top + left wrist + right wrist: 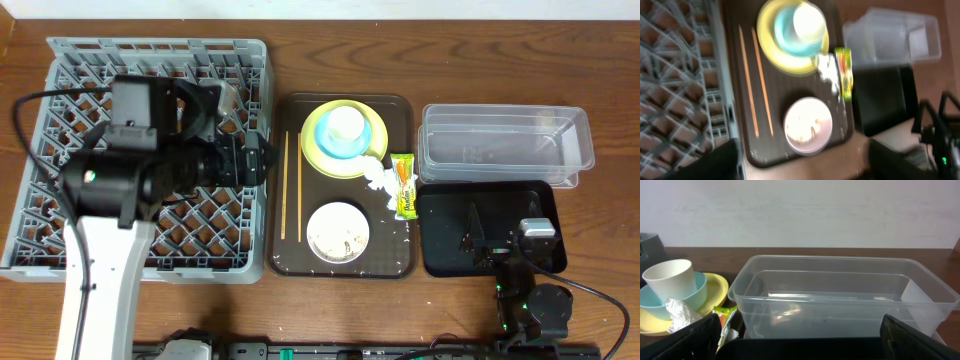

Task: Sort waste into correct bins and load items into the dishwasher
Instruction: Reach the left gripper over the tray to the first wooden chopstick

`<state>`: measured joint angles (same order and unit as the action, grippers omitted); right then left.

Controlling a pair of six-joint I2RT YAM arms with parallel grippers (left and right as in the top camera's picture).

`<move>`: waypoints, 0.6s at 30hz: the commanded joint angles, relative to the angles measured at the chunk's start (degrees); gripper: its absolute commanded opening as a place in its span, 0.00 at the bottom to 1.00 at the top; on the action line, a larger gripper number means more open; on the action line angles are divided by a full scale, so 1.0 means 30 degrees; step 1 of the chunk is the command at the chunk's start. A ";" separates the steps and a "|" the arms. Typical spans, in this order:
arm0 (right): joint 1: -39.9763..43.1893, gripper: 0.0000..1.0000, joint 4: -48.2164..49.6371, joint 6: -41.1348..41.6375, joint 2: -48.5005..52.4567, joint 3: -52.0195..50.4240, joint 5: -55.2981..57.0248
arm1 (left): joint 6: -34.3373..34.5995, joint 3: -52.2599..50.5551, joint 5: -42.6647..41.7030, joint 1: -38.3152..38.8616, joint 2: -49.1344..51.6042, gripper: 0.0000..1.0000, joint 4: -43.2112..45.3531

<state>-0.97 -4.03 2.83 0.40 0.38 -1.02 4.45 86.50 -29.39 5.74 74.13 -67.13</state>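
Now the left gripper point(806, 157) is hanging over the right edge of the grey dish rack point(60, 60), which is filling the left part of the overhead frame. Its fingers are standing wide apart and are holding nothing. The right gripper point(805, 342) is hovering low over the black tray point(440, 255) at the lower right, also spread wide and gripping nothing.

Between them the brown serving tray point(290, 262) is lying on the tabletop point(600, 80). In its upper part the yellow plate point(315, 152) is carrying the light blue bowl point(367, 142), and the white cup point(345, 123) is standing inside this bowl. The chopsticks point(299, 185) are lying side by side along the tray's left side. The white bowl point(337, 232), with crumbs point(347, 242) in it, is sitting in the lower part. The crumpled tissue point(378, 178) is touching the plate's lower right edge, and the snack wrapper point(403, 187) is lying just beside it. The clear tub point(582, 150) is standing at the upper right, just above the black tray.
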 commanded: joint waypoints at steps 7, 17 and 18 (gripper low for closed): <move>-0.0058 0.99 -0.0080 0.0248 -0.0044 -0.0022 0.0117 | 0.0335 -0.1967 0.0270 0.1829 0.1231 0.39 -0.0627; -0.0058 0.99 -0.0080 0.0255 -0.0044 -0.0022 0.0109 | 0.6936 -0.5544 0.7621 0.5996 0.1253 0.33 0.3140; -0.0058 0.99 -0.0080 0.0255 -0.0044 -0.0029 0.0109 | 0.7089 -0.5829 0.7985 0.6397 0.1253 0.30 0.3650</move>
<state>-0.97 -4.01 2.83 0.40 0.38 -1.02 19.27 70.81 -13.80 22.00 77.69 -58.26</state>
